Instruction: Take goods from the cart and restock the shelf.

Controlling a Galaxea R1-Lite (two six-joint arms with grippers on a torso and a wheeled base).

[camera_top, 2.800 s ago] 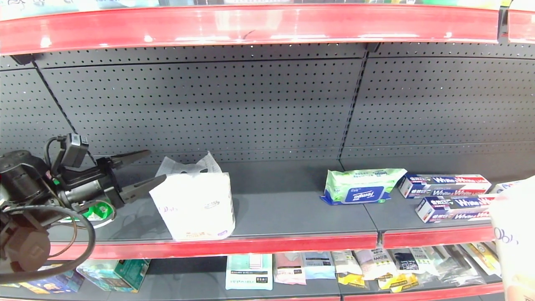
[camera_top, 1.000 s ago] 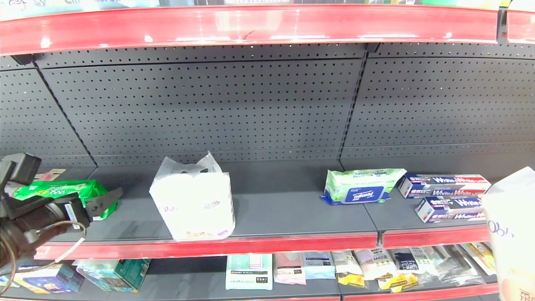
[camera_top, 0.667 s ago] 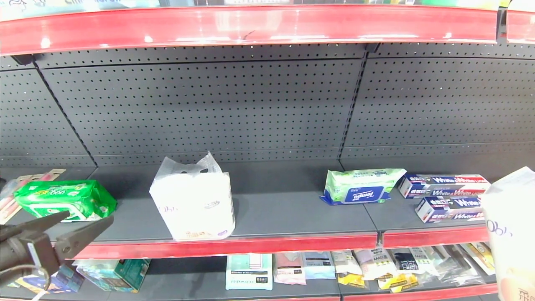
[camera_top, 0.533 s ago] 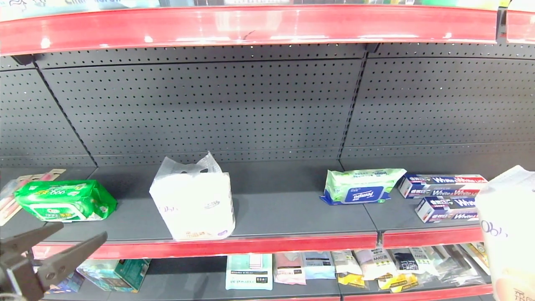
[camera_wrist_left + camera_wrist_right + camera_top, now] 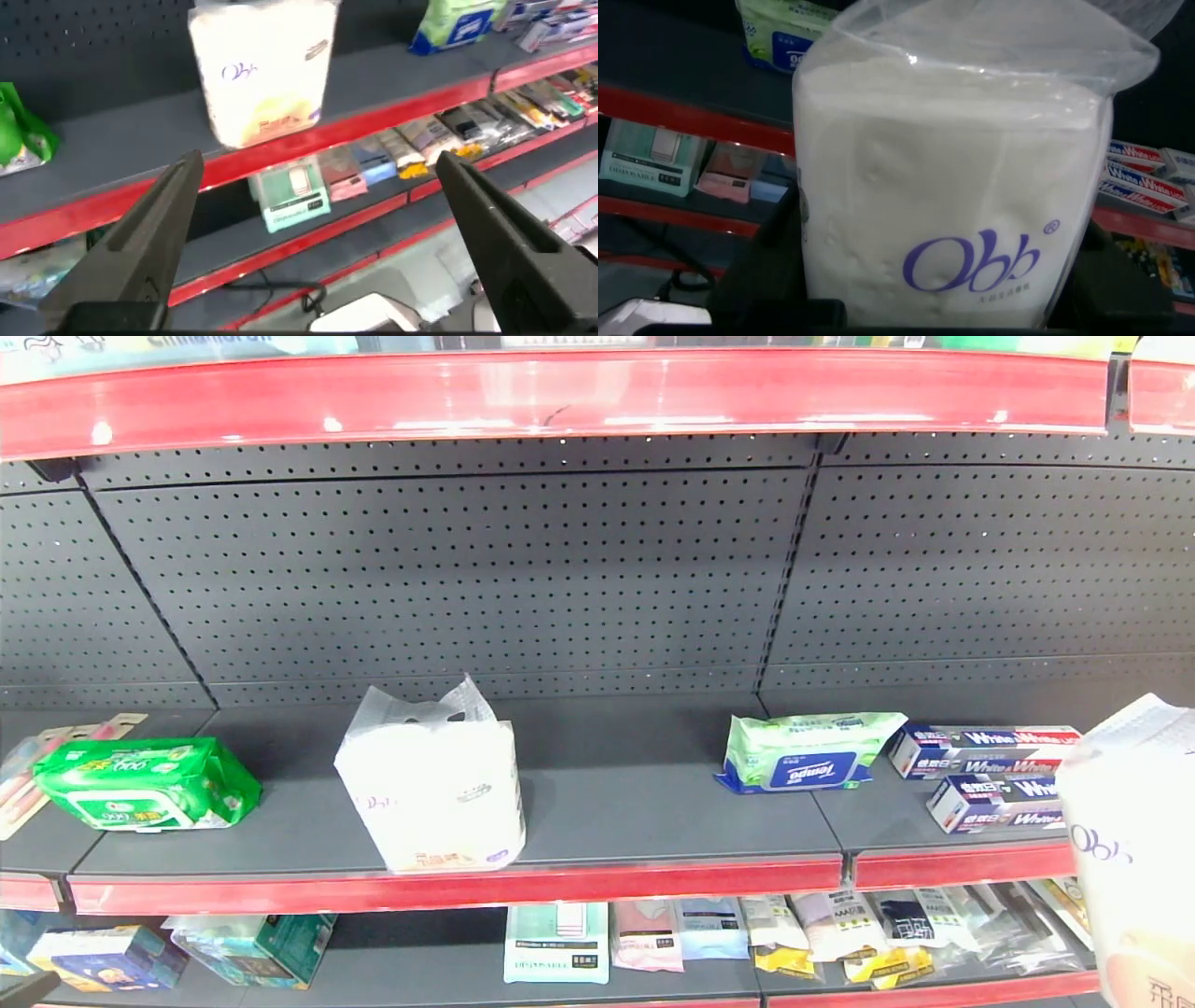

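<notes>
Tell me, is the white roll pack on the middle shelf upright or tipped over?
Upright. The white roll pack stands on its flat base on the shelf, its plastic handle flap pointing up.

The shelf edge (image 5: pixel 467 889) red; back panel (image 5: pixel 467 569) dark grey, dotted with holes; tissue pack (image 5: pixel 952 168) I hold white with blue lettering; wipes (image 5: pixel 149 784) bright green; toothpaste boxes (image 5: pixel 990 751) blue-and-white.

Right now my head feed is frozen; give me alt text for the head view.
A white roll pack looms at the right edge, in front of a dark shelf with a red lip. On the shelf, left to right: toothbrushes, green wipes, a second roll pack standing upright, blue-labelled wipes, two toothpaste boxes. Small packets line the shelf below.
</notes>
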